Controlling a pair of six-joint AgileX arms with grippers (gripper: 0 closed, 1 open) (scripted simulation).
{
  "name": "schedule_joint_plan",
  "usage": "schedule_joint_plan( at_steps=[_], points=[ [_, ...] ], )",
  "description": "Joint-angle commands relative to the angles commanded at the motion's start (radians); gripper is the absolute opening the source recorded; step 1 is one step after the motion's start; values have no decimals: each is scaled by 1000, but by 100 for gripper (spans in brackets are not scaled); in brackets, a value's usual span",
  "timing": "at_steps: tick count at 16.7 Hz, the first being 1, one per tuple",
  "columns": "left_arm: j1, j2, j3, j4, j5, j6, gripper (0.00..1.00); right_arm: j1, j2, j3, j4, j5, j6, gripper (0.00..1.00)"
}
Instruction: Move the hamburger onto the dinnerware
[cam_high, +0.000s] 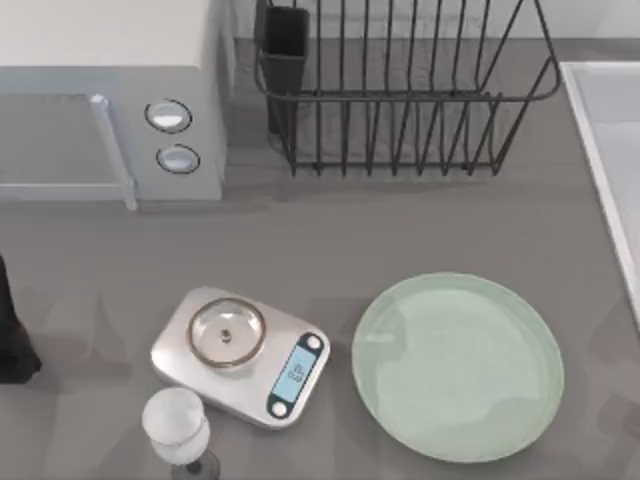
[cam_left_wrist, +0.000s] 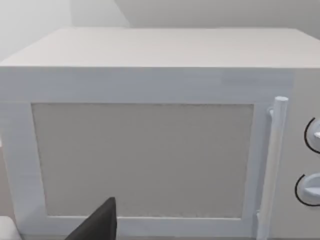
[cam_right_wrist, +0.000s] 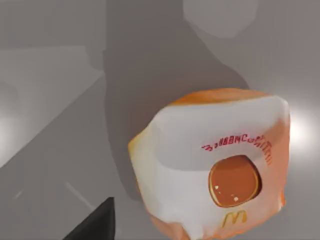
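The hamburger (cam_right_wrist: 220, 170) is a rounded orange item in a white wrapper with red lettering and a yellow logo. In the right wrist view it lies on a grey surface, close under the camera. A dark part of my right gripper (cam_right_wrist: 95, 225) shows beside it, apart from the wrapper. The dinnerware (cam_high: 458, 366), a large round pale mint-green plate, lies bare at the front right of the table. My left arm (cam_high: 12, 335) sits parked at the table's left edge, and a dark part of its gripper (cam_left_wrist: 97, 225) faces the microwave.
A white microwave (cam_high: 110, 90) stands at the back left and a dark wire dish rack (cam_high: 400, 90) at the back middle. A silver scale (cam_high: 240, 355) and a clear stemmed glass (cam_high: 178, 425) stand left of the plate. A white edge (cam_high: 610, 150) borders the right.
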Motion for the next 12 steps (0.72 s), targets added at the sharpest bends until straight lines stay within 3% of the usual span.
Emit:
schedule_joint_plan(
  at_steps=[5,12],
  points=[
    [0,0,0,0,0,0,100,-6,161,99,-117,-2,-125,100],
    [0,0,0,0,0,0,100,-3,170,89,-101,-2,-126,100]
  ],
)
